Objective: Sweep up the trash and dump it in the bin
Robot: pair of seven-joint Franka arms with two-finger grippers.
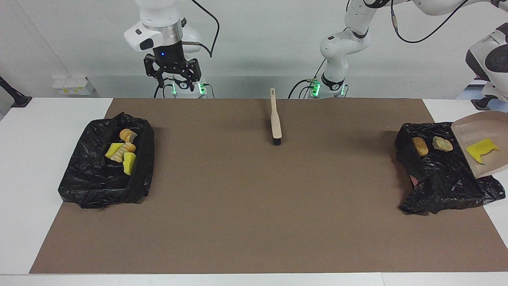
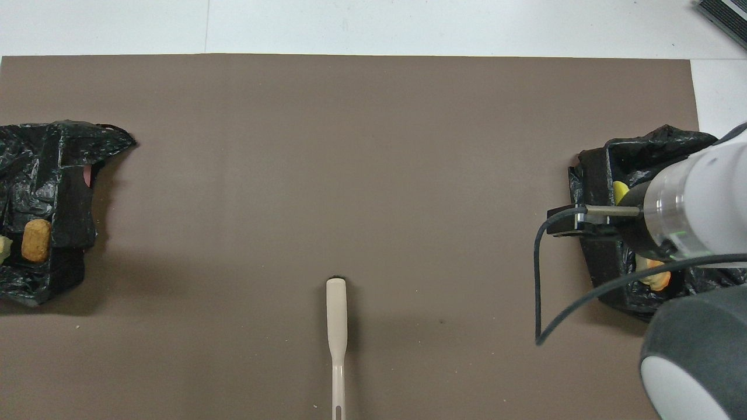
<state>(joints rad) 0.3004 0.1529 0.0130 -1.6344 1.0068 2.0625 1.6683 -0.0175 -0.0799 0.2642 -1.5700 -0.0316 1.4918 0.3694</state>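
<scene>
The beige dustpan (image 1: 486, 131) is tilted over the black-bagged bin (image 1: 436, 186) at the left arm's end, with a yellow sponge chunk (image 1: 481, 150) still in it. A bread piece (image 1: 420, 145) (image 2: 36, 240) and a paler scrap (image 1: 441, 143) lie in that bin (image 2: 46, 175). The left gripper is outside both views. The other bagged bin (image 1: 99, 178) (image 2: 595, 175) at the right arm's end holds several scraps (image 1: 123, 151). My right gripper (image 1: 177, 82) is open and empty, raised near its base. The brush (image 1: 276, 121) (image 2: 337, 321) lies on the mat.
A brown mat (image 1: 254, 206) covers most of the white table. In the overhead view the right arm's wrist (image 2: 694, 204) covers much of the bin at its end. The brush lies mid-table near the robots, bristles pointing away from them.
</scene>
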